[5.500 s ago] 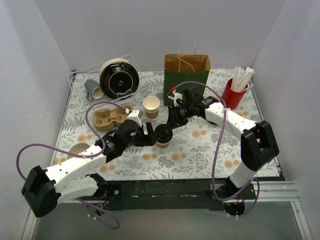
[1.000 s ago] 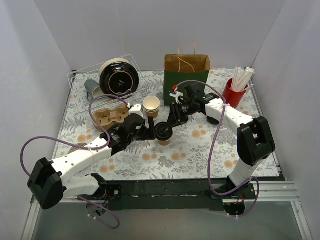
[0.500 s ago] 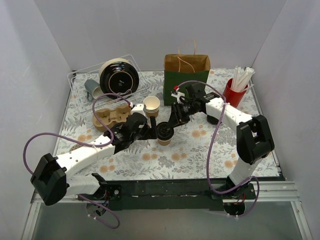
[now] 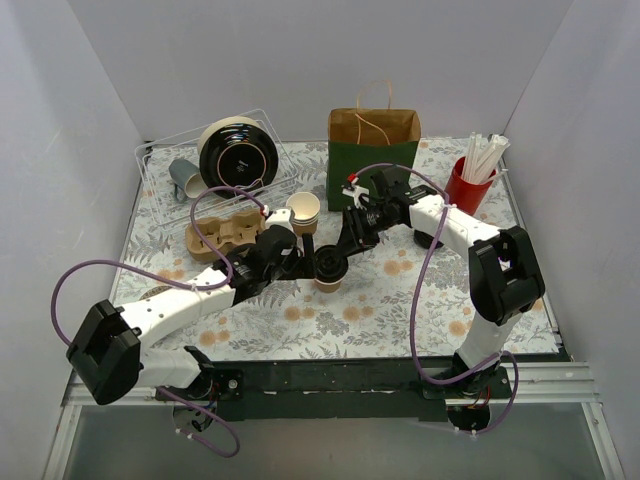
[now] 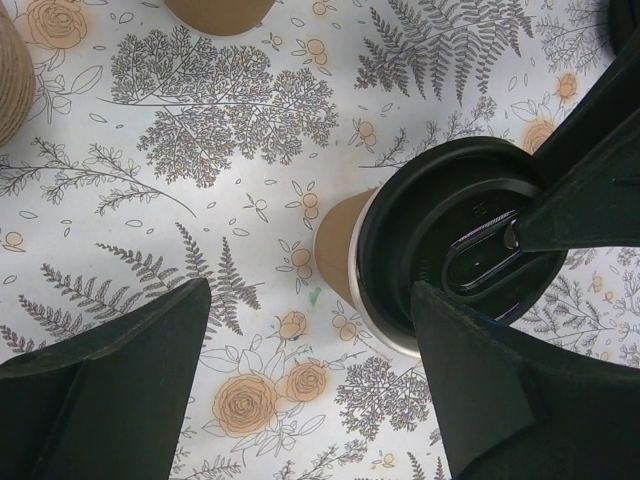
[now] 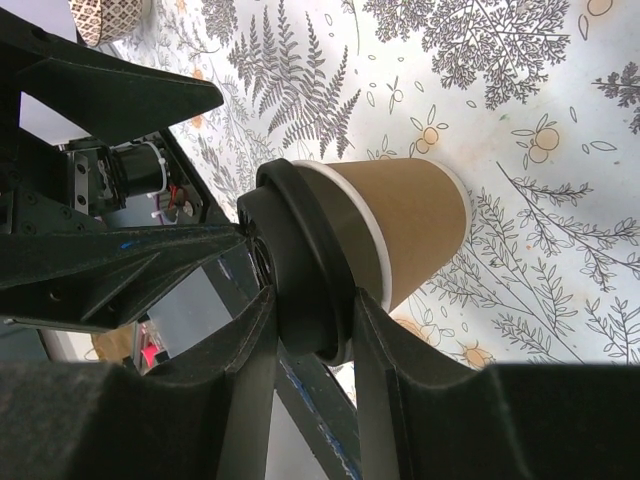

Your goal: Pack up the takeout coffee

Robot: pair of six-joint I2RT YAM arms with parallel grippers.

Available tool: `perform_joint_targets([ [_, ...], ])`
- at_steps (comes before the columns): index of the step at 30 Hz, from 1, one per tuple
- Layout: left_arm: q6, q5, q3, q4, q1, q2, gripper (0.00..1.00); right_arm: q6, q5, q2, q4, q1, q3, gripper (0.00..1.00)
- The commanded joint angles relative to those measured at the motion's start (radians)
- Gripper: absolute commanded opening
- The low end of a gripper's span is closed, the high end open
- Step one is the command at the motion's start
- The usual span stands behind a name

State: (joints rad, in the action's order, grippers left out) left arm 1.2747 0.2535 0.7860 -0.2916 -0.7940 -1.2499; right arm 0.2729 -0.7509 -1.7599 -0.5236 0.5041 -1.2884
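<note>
3 plain white walls (image 4: 300,60) around floral-print tabletop (image 4: 390,310); black rail (image 4: 350,378) along near edge; even light.

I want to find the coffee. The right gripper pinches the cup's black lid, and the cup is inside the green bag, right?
No. The right gripper does pinch the black lid, but the takeout coffee stands on the table, outside the green bag. The top external view shows this.
</note>
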Motion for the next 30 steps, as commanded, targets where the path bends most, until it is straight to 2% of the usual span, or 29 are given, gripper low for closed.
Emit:
perform_joint_targets([
  [1, -0.014, 0.038, 0.019, -0.012, 0.004, -0.025, 0.8, -0.003, -0.065, 0.007, 0.002, 0.001, -0.046, 0.22],
  [4, -0.012, 0.039, 0.019, -0.012, 0.004, -0.029, 0.8, -0.003, -0.062, 0.004, -0.001, -0.003, -0.049, 0.24],
  [5, -0.014, 0.038, 0.021, -0.012, 0.004, -0.028, 0.8, -0.001, -0.059, 0.007, 0.0, -0.004, -0.051, 0.15],
  [7, -0.015, 0.038, 0.022, -0.014, 0.004, -0.017, 0.8, 0.012, -0.056, 0.02, 0.023, -0.015, -0.043, 0.13],
  [17, -0.014, 0.073, 0.048, -0.063, 0.004, 0.078, 0.82, 0.046, -0.103, 0.056, 0.042, -0.022, -0.045, 0.12],
  [30, -0.003, 0.076, 0.021, -0.067, 0.004, 0.061, 0.82, 0.075, -0.11, 0.051, 0.079, -0.009, 0.004, 0.11],
])
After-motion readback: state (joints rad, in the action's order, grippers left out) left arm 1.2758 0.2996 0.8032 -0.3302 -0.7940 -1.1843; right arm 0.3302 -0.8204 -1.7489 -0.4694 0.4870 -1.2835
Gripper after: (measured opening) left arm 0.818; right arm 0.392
